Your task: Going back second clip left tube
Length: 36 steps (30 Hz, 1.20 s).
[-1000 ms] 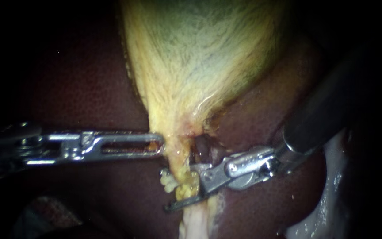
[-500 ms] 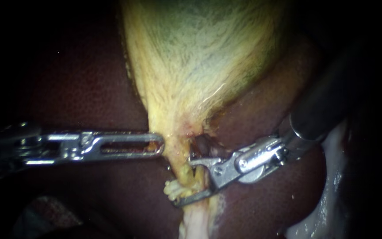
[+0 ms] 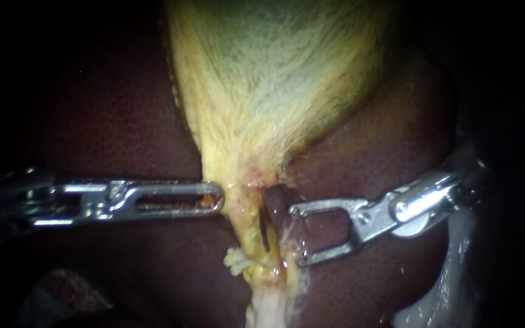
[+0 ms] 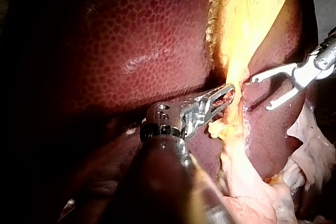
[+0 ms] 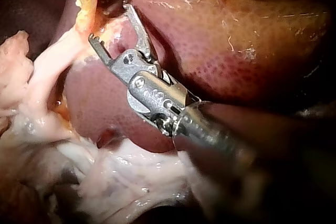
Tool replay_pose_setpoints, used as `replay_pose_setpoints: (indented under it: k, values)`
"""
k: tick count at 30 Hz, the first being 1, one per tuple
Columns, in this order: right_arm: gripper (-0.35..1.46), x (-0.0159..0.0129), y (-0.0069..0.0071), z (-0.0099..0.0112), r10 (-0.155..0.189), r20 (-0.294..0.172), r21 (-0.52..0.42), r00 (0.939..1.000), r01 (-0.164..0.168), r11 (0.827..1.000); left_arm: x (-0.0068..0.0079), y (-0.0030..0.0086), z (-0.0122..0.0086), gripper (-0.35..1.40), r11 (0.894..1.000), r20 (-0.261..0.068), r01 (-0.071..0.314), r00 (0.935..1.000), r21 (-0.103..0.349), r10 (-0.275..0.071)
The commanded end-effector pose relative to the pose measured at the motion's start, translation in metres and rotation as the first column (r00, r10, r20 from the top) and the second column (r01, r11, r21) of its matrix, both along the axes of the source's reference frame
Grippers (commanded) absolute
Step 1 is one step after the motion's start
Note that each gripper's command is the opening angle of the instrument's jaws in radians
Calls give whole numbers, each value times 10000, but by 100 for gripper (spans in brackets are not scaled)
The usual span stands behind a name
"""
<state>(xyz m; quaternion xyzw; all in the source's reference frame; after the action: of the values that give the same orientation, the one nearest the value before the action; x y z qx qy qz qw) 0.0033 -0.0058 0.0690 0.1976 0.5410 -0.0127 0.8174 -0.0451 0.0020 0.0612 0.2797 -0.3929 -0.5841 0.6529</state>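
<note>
Endoscope view — right instrument (image 3: 295,237) agape beside tube (image 3: 251,234); left instrument (image 3: 217,199) grips gallbladder (image 3: 274,79).

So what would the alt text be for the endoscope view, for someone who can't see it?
The right instrument, jaws open and gripping nothing, sits just beside a pale yellow tube running down from the gallbladder. The left instrument grips the gallbladder's narrow end from the other side, over dark red liver.

Below the gallbladder (image 3: 274,79), the tube (image 3: 249,223) lies between left instrument (image 3: 217,199) and right instrument (image 3: 295,235)
</note>
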Motion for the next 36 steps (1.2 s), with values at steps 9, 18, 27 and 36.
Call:
replay_pose_setpoints:
  k: [9,18,27,36]
  values:
    - [60,-17,16,-21,-10,-36,-325,10000,9,9995,-6,-2,14,-35,10000,-48,42,10000,-62,-42]
    - [60,-18,14,-23,-11,-36,-326,10000,9,9995,-32,-4,39,-35,10000,17,-54,10000,-76,54]
    - [60,-20,13,-24,-17,-39,-326,10000,16,9995,-42,-5,44,-35,9999,-7,-114,9999,-52,114]
    - [60,-20,12,-25,-17,-39,-326,10000,16,9995,-47,-6,46,-35,9999,18,-146,9999,-45,146]
